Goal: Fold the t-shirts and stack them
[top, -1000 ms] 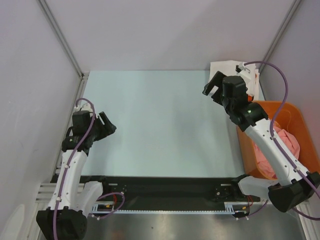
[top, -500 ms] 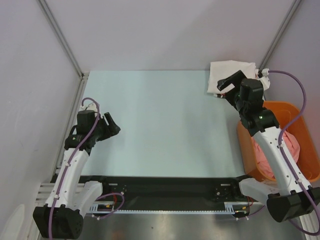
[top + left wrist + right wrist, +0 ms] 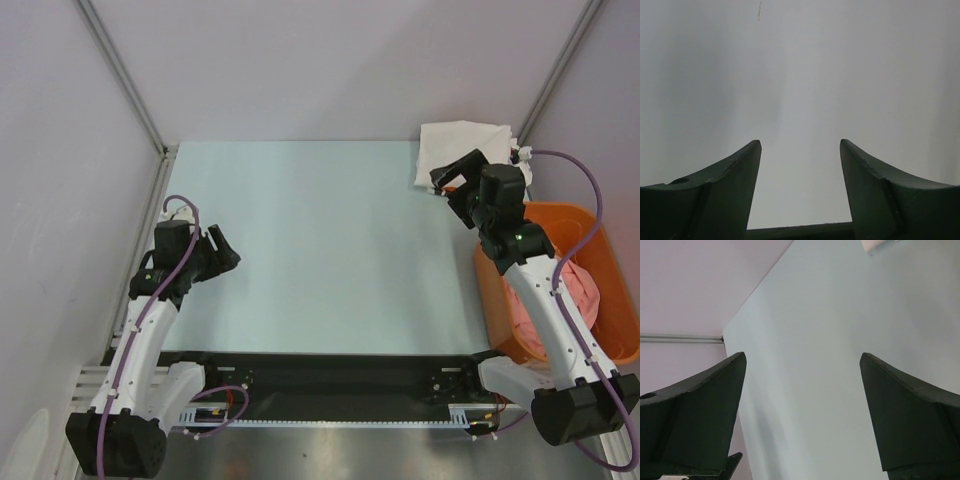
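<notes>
Right gripper [image 3: 452, 174] hangs spread open just beside the white t-shirt [image 3: 464, 140]; left gripper [image 3: 226, 248] gapes empty over the table [image 3: 320, 230].

White t-shirt [image 3: 463, 148]: one item, soft cloth, folded into a compact, roughly rectangular bundle with slightly rumpled edges; lies flat in the far right corner of the tabletop [image 3: 320, 240], its near edge partly hidden
Pink t-shirt [image 3: 588, 290]: one item, crumpled and unfolded; heaped inside the orange basket [image 3: 562, 218] at the tabletop's right edge, partly hidden
</notes>
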Controlling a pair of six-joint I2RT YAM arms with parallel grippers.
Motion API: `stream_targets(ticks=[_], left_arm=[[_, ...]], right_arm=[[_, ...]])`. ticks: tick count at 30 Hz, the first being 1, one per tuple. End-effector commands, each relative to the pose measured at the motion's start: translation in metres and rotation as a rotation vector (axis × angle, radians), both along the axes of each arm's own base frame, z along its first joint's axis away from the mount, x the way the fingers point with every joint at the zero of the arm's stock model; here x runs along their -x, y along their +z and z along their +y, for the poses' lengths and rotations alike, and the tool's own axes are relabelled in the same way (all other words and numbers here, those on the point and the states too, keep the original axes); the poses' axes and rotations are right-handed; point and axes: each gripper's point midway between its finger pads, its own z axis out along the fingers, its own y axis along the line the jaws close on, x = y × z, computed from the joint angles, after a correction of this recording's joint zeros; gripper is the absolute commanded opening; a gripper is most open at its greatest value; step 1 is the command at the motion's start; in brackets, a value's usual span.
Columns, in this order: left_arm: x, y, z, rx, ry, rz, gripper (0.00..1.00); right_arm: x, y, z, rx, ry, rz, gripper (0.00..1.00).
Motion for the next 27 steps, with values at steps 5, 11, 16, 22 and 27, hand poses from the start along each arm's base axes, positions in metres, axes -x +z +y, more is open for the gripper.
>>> stream_targets(ticks=[5,11,16,22,27], left_arm=[[-0.004,0.005,-0.001,-0.008,0.004,-0.03,0.71],[-0.003,0.007,-0.002,-0.011,0.001,-0.039,0.71],[-0.003,0.006,-0.003,-0.013,-0.001,-0.035,0.71],[-0.003,0.007,-0.003,-0.013,-0.001,-0.037,0.71],[-0.003,0.006,-0.003,-0.011,-0.003,-0.035,0.71]], right_arm=[[0.005,0.015,-0.009,-0.01,-0.044,-0.038,1.0],[0.013,0.01,-0.036,0.038,-0.181,0.005,1.0],[0.015,0.006,-0.044,0.04,-0.242,0.03,1.0],[0.012,0.001,-0.043,0.041,-0.24,0.04,1.0],[0.011,-0.001,-0.042,0.043,-0.236,0.042,1.0]])
